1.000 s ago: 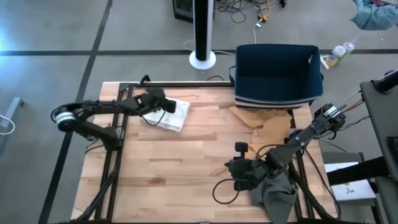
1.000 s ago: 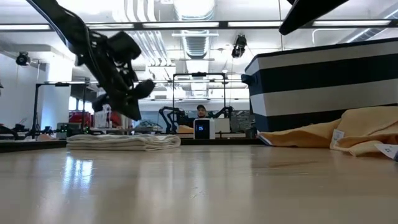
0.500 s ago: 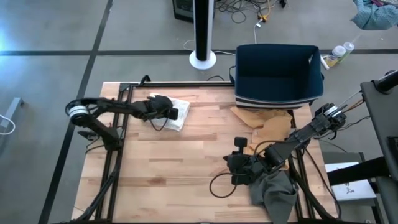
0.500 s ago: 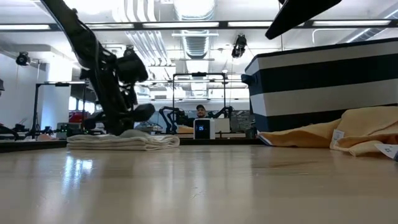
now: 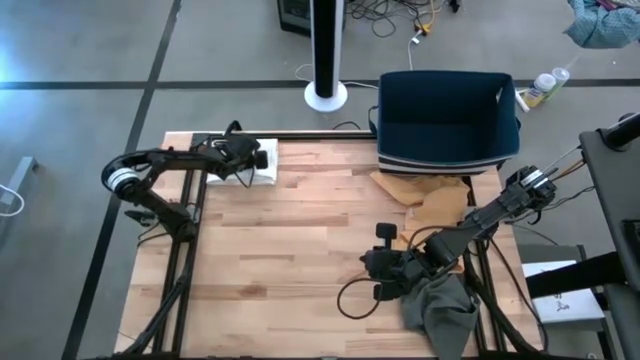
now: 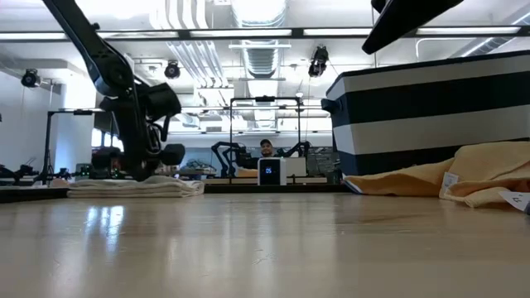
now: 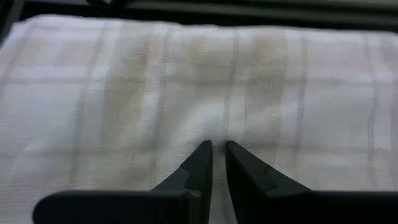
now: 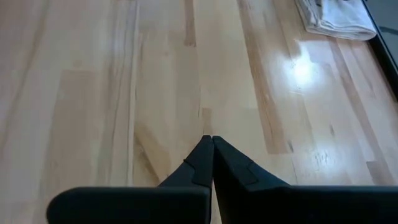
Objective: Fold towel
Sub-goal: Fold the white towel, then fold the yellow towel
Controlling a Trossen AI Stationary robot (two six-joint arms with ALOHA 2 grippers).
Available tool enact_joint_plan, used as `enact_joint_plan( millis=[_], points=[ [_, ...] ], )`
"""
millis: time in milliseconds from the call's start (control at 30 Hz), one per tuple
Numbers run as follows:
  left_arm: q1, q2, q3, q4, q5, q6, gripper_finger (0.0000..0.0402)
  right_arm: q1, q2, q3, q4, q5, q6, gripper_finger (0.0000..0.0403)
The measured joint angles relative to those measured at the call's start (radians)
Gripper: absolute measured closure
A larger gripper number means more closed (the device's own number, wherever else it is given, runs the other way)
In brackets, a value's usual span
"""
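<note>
Currently, the folded white towel (image 5: 262, 160) lay at the counter's (image 5: 300, 260) far left corner. Left gripper (image 5: 243, 158) rested on it, fingers nearly together with only a slit between, pinching no cloth visibly. Right gripper (image 5: 383, 275) was clenched empty over bare wood, beside a grey cloth (image 5: 440, 310). Tan towels (image 5: 425, 195) sat before a striped navy bin (image 5: 447, 118).

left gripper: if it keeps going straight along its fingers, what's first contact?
Most likely the folded white towel: the left gripper points right at it, fingers nearly closed, with cloth filling its view. Whether the tips already touch is unclear.
</note>
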Motion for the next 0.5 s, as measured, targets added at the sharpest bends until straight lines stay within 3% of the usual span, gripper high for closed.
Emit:
enact_joint_plan(
  millis=[300, 500],
  points=[
    [-0.041, -0.183, 0.000, 0.001, 0.050, 0.086, 0.0364, -0.024, -0.106, 0.000, -0.018, 0.009, -0.060, 0.0403],
    [-0.261, -0.353, -0.028, 0.109, 0.124, 0.279, 0.0364, -0.112, -0.159, -0.018, -0.029, 0.003, -0.090, 0.0403]
  ],
)
